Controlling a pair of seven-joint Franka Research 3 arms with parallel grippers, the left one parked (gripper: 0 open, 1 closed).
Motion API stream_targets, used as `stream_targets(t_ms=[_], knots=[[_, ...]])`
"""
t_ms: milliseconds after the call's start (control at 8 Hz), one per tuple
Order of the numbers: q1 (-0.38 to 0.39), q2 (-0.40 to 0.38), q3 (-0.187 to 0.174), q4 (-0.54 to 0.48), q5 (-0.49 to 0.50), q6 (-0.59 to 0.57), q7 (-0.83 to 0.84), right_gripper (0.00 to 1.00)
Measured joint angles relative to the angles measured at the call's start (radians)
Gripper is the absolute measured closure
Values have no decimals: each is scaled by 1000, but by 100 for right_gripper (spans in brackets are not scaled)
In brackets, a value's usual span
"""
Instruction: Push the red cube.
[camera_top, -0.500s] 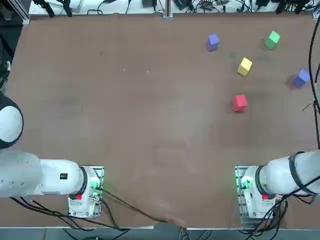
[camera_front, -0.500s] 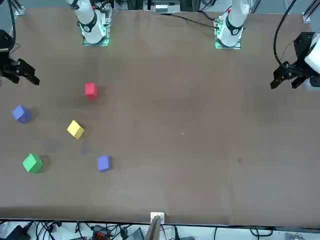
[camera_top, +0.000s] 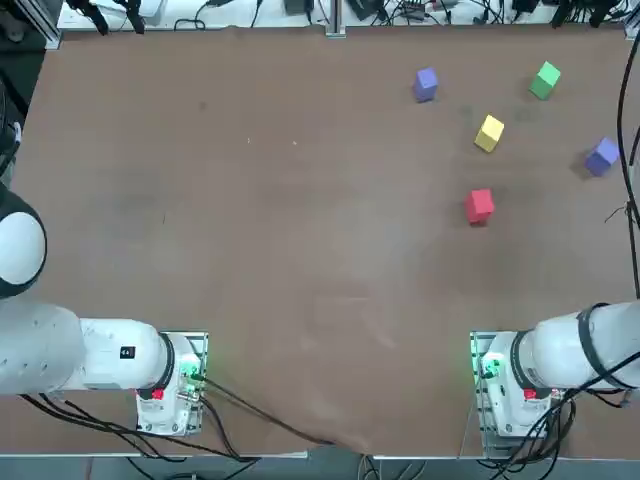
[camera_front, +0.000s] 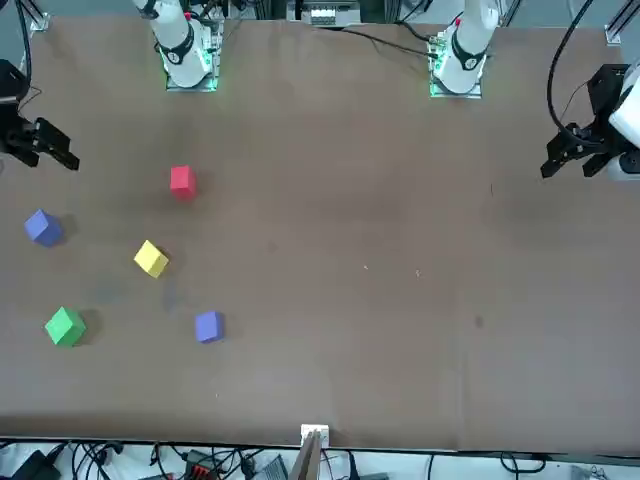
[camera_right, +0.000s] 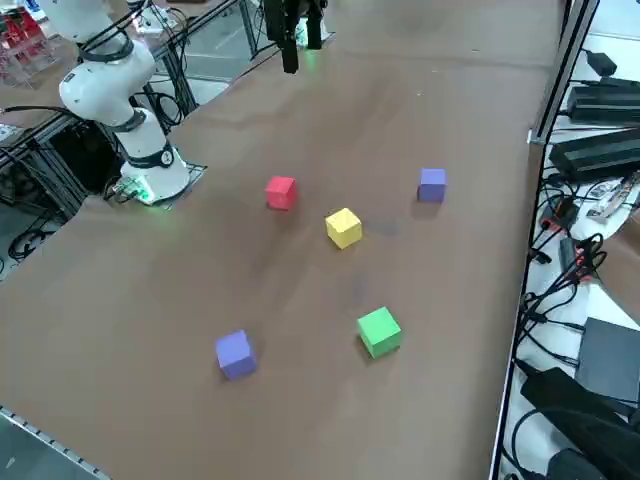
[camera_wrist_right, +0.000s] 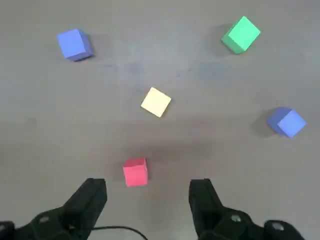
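Nothing has shifted: red cube (camera_wrist_right: 135, 172) sits square on the tabletop (camera_top: 300, 250), right gripper (camera_wrist_right: 147, 197) hovering above, fingers (camera_wrist_right: 92, 197) apart.

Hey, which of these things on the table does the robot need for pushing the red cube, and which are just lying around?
Needed:
- red cube
- right pincer, open, raised above the table with the red cube ahead of it

Just lying about:
- yellow cube
- green cube
- two purple cubes
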Motion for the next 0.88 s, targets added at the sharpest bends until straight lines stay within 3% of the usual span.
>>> stream_targets(t_ms=[375,875], knots=[[23,20,6,-61,3,31,29,0],[25,22,6,-357,4,341,313,0]])
